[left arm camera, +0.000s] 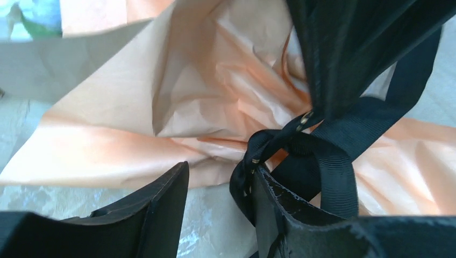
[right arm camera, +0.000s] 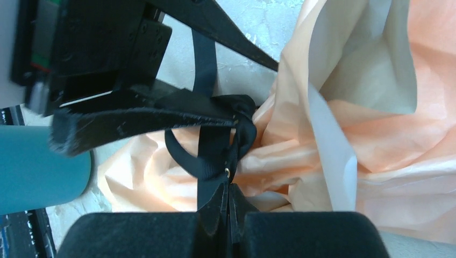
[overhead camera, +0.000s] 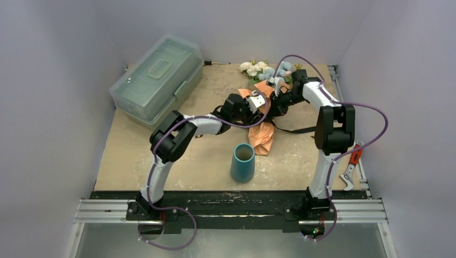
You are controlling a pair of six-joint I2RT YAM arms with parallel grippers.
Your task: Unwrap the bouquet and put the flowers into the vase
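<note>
Our bouquet [overhead camera: 263,110] lies mid-table, still wrapped, with the flowers [overhead camera: 261,69] at its 12 o'clock end. The ribbon [left arm camera: 322,156] is still knotted. Our right gripper [right arm camera: 228,215] pinches the ribbon tight. Our left gripper [left arm camera: 220,174] is half open, one finger hooked in the loop. The vase [overhead camera: 242,162], at 6 o'clock, is empty.

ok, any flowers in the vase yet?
No, the vase stands empty while the flowers lie in the paper behind it.
</note>
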